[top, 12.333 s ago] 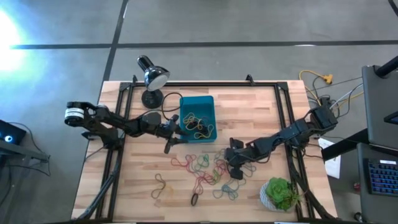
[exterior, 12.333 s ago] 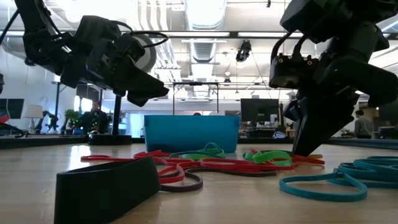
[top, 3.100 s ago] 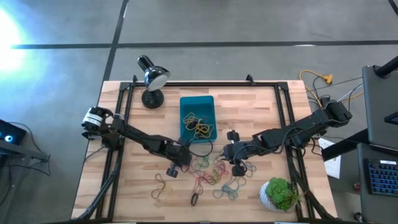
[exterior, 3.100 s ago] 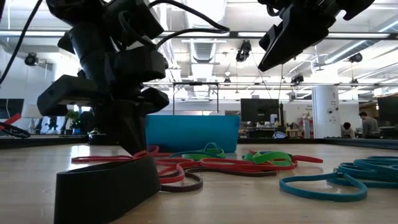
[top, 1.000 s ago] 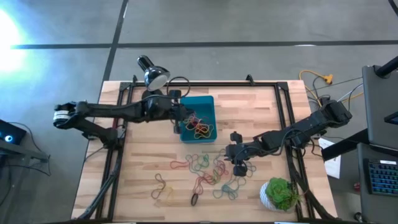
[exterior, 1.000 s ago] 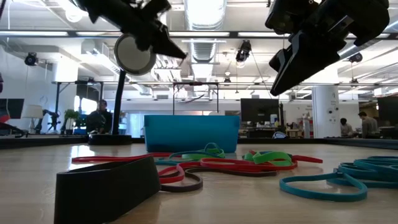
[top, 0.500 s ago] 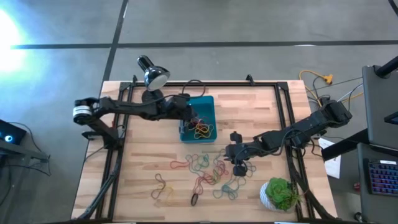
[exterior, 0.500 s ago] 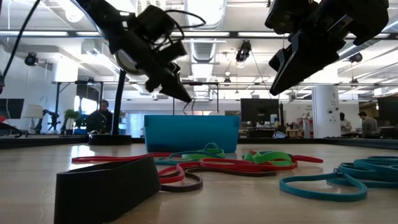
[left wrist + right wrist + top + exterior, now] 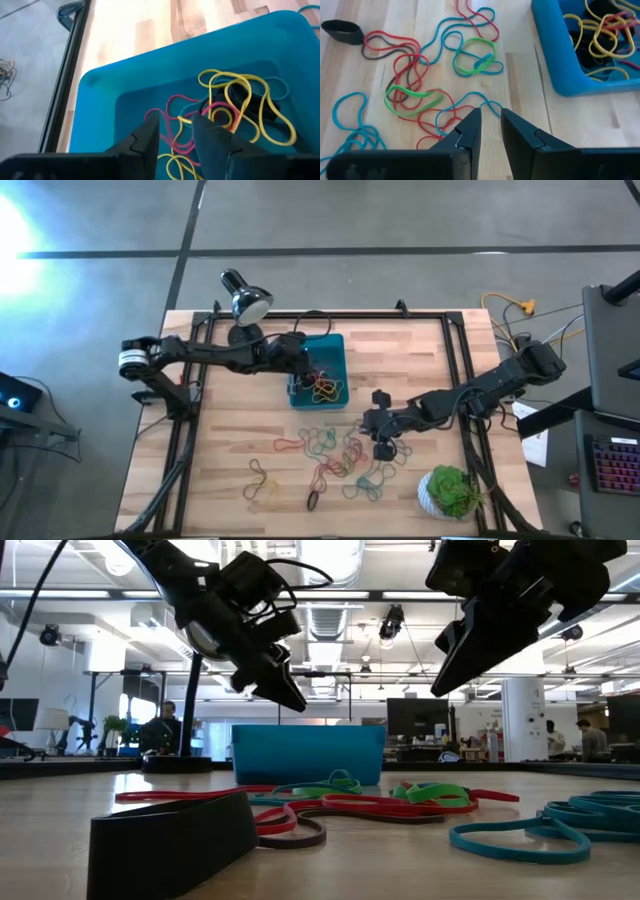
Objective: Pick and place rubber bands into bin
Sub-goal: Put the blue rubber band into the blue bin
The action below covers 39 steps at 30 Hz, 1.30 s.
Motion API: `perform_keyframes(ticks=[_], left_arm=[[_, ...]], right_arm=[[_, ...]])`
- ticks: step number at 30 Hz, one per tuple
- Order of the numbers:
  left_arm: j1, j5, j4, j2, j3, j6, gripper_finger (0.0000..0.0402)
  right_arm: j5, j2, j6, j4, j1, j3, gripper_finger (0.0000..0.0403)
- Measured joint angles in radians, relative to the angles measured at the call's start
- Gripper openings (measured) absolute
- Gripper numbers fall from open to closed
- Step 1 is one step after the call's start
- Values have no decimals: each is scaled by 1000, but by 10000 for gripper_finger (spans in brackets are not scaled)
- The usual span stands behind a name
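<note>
Nearest the low camera, a wide black band (image 9: 170, 840) lies on the wooden tabletop (image 9: 220, 450), standing up on its edge like a flattened loop. Behind it the loose rubber bands (image 9: 335, 460) sprawl in a tangled patch: thin floppy loops in red, green, teal-blue and brown, several crossing or lying over one another, with a pair of bright green ones (image 9: 412, 97) near the middle and a cluster of blue ones (image 9: 545, 825) toward the plant side. A potted green plant (image 9: 452, 492) sits at the near corner on the right.

The right hand (image 9: 378, 430) hangs above the far-right edge of that patch, clear of the tabletop, its two fingers (image 9: 467, 132) a narrow gap apart with nothing between them; the wrist view shows a blue loop lying on the wood just beyond the tips.

Farther back stands the bin (image 9: 335, 345), a teal-blue rectangular tray with low upright walls. Inside it lies a heap of bands, mostly yellow (image 9: 245, 100), with pink-red (image 9: 175, 125), blue and black ones mixed in. The left hand (image 9: 303, 365) is poised over the bin's left side, above its rim, fingers (image 9: 147, 137) slightly parted and empty.

Beyond the bin, at the far-left corner, is a black desk lamp (image 9: 245, 305).
</note>
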<state>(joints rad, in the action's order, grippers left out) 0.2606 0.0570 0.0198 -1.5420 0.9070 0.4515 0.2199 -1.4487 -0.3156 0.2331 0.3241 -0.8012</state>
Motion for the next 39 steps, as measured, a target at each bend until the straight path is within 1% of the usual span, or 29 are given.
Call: perform_keyframes(ticks=[3,7,12,15,17,20,26,32,34,39], left_arm=[[-5,0,26,13,1,-5,104],[-16,-3,90,48,2,-58,105],[-46,-11,223,107,1,-148,105],[-70,-57,292,147,-8,-210,105],[-89,-100,330,173,-19,-242,105],[-121,-134,351,212,-35,-288,105],[-193,-135,367,274,-50,-339,105],[-236,-136,364,304,-50,-342,105],[-242,-136,366,307,-50,-342,105],[-243,-135,366,305,-50,-343,105]], right_arm=[[0,0,-16,0,0,14,68],[-1,0,-25,-12,-1,43,68],[-27,-12,24,-165,-2,95,68],[-50,-50,75,-274,-3,122,68],[-56,-84,118,-304,-4,128,68],[-41,-136,163,-319,-9,128,68],[-37,-231,176,-319,-59,98,68],[-38,-235,194,-315,-95,90,68],[-54,-229,201,-318,-104,90,68],[-148,-234,204,-320,-123,90,68]])
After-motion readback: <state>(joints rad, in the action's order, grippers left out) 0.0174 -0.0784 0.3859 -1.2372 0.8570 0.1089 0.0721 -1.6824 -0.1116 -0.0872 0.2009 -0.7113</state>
